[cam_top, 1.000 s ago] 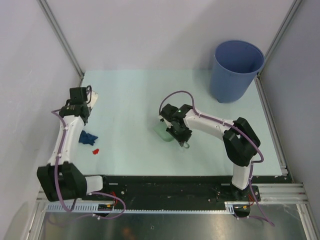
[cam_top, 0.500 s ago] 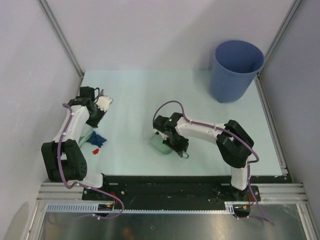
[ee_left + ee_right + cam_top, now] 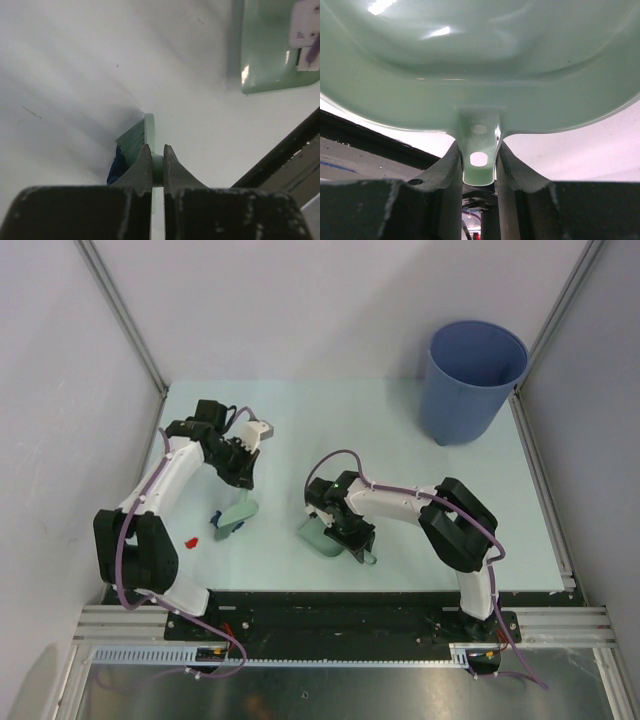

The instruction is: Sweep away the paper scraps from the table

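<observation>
Paper scraps (image 3: 190, 540) lie lower left on the counter (image 3: 300, 420) beside the brush (image 3: 240, 512) clamped in the left hand (image 3: 156, 152), while the right hand (image 3: 478, 150) grips the handle of the dustpan (image 3: 480, 60).

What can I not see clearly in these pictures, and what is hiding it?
- Dark blue scrap: left wrist view, mostly hidden behind the brush and the left gripper.
- Red scrap: top view, too small to show its shape.
- Table beyond the dustpan: right wrist view, the dustpan fills the frame, and the picture's edges cut off its sides.
- Dustpan's inside: top view, partly covered by the right gripper.
</observation>
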### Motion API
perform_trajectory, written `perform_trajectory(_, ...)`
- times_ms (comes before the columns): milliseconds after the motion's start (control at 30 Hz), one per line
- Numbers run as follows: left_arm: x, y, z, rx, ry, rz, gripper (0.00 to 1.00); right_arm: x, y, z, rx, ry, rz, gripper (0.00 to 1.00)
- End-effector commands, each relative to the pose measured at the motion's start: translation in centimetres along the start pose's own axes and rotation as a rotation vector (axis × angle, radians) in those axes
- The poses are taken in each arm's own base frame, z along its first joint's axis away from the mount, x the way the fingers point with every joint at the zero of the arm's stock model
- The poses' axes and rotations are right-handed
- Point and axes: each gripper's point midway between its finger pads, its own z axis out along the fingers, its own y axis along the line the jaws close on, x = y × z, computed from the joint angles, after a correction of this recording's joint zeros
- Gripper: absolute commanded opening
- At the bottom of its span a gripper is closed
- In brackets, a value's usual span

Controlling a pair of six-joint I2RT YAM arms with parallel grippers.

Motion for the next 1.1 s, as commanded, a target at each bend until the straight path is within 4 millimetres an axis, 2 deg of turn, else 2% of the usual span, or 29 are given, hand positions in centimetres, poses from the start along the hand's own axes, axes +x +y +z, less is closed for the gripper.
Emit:
perform_trajectory(0, -2.0, -4.2, -1.6, 0.168, -0.096, -0.041, 0.0, -1.3, 0.5, 1.2, -0.013, -0.043, 0.007, 0.07)
perform_trajectory(133, -4.0, -4.2, -5.2, 0.094, -0.202, 0.003, 0.0, -1.4, 0.4, 0.8, 0.001, -0.056, 0.01, 0.13)
perform_trajectory(267, -5.3, -3.8, -7.7, 0.073, -0.287, -0.021, 0.0, -1.7, 0.5, 0.3, 0.002, -0.078, 0.013, 0.18)
perform_trajectory(367, -5.0, -2.5, -8.3, 0.044, -0.297, -0.061, 0.0, -2.1, 0.5, 0.3, 0.001, -0.096, 0.017, 0.23)
perform_trajectory(433, -4.4, -1.4, -8.6, 0.015, -0.298, -0.094, 0.0, -2.2, 0.5, 0.4, 0.0, -0.101, 0.019, 0.31)
perform_trajectory(467, -3.8, -0.2, -8.9, -0.015, -0.299, -0.122, 0.0, -2.2, 0.5, 0.5, 0.001, -0.102, 0.025, 0.34)
perform_trajectory(567, -2.2, 1.3, -9.1, -0.064, -0.279, -0.16, 0.0, -2.2, 0.0, 0.5, 0.028, -0.119, 0.043, 0.37)
perform_trajectory(600, -1.9, 1.7, -8.9, -0.076, -0.268, -0.165, 0.0, -2.3, -0.1, 0.3, 0.036, -0.132, 0.046, 0.46)
perform_trajectory(633, -1.5, 2.0, -8.8, -0.082, -0.26, -0.175, 0.0, -2.3, -0.1, 0.2, 0.038, -0.141, 0.051, 0.48)
perform_trajectory(667, -0.9, 2.2, -8.5, -0.08, -0.248, -0.186, 0.0, -2.5, -0.1, 0.2, 0.039, -0.153, 0.059, 0.58)
perform_trajectory(900, 0.1, 3.9, -7.5, -0.136, -0.215, -0.218, 0.0, -2.8, -1.0, -0.8, 0.086, -0.237, 0.117, 0.61)
perform_trajectory(967, 0.4, 4.4, -7.1, -0.165, -0.207, -0.24, 0.0, -2.5, -1.0, -0.9, 0.08, -0.278, 0.134, 0.61)
perform_trajectory(1000, 0.5, 5.3, -7.1, -0.209, -0.205, -0.242, 0.0, -2.3, -0.8, -0.9, 0.072, -0.287, 0.146, 0.61)
perform_trajectory(1033, 0.6, 5.6, -7.0, -0.225, -0.206, -0.258, 0.0, -1.5, -0.7, -0.3, 0.067, -0.277, 0.151, 0.6)
perform_trajectory(1067, 1.0, 5.8, -6.6, -0.237, -0.201, -0.271, 0.0, -1.7, -0.5, -0.6, 0.05, -0.309, 0.155, 0.59)
